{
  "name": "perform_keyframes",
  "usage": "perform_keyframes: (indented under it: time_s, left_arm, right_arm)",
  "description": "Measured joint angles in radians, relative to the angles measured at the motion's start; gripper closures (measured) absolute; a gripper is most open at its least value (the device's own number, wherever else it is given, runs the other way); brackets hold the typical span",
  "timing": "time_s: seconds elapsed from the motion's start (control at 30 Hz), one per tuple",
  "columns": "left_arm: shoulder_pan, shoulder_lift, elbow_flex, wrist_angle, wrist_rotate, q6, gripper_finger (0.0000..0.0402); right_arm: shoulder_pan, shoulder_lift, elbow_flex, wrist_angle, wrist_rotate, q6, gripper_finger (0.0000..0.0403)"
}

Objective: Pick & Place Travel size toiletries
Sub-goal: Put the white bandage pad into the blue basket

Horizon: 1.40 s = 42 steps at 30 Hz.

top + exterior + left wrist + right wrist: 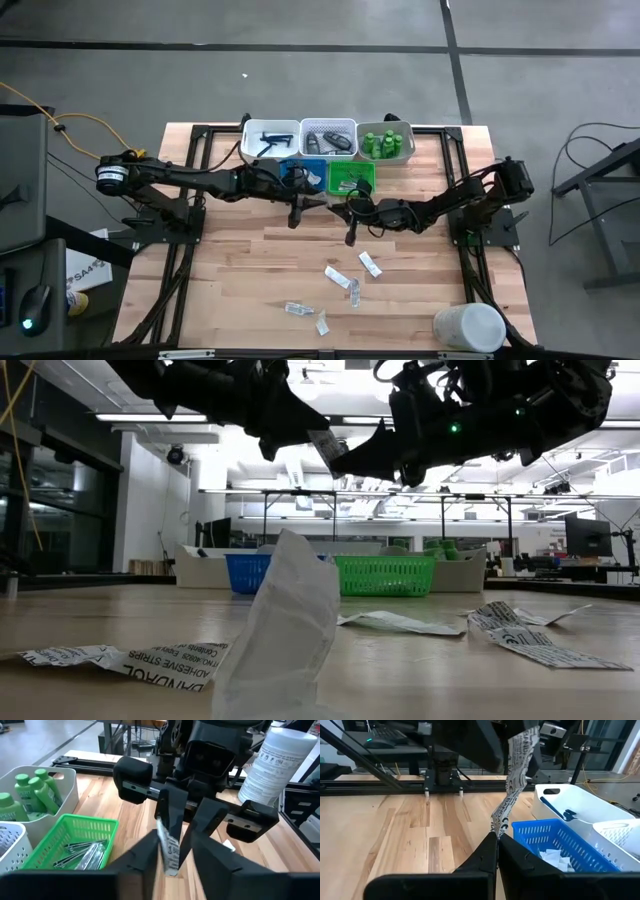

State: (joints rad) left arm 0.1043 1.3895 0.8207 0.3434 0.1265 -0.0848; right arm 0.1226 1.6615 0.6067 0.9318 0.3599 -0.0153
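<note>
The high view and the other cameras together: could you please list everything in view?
table: one, light wood, under everything
white trays: three, in a row at the far edge
black sticks: a few, in the left white tray
dark grey pieces: several, in the middle white tray
green bottles: several, in the right white tray
blue basket: one, before the white trays
green basket: one, beside the blue basket
loose packets: about five, white and clear, on the near table
white container: one, near right corner
held packet: one, white, printed, between the two grippers
left gripper: mid-table, at the held packet
right gripper: fingers shut on the held packet
</note>
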Motion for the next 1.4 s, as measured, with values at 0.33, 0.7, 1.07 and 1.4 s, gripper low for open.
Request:
perform_keyframes:
  time_s: [0.33,0.7,1.07,1.4]
  left_arm:
    - [0.000,0.000,0.000,-0.012,0.000,-0.001,0.0397]
    - [0.000,0.000,0.000,-0.106,-0.162,0.087,0.0400]
    - [0.002,0.023,0.002,-0.204,-0.555,0.110,0.0401]
    - [0.123,0.086,0.002,-0.258,-0.528,-0.025,0.0401]
  right_arm:
    - [0.000,0.000,0.000,0.000,0.007,-0.015,0.0394]
    - [0.032,-0.014,0.000,-0.016,0.079,0.051,0.0232]
    - [0.101,-0.030,0.000,-0.068,0.302,0.037,0.0110]
    - [0.114,-0.030,0.000,-0.068,0.319,0.049,0.0119]
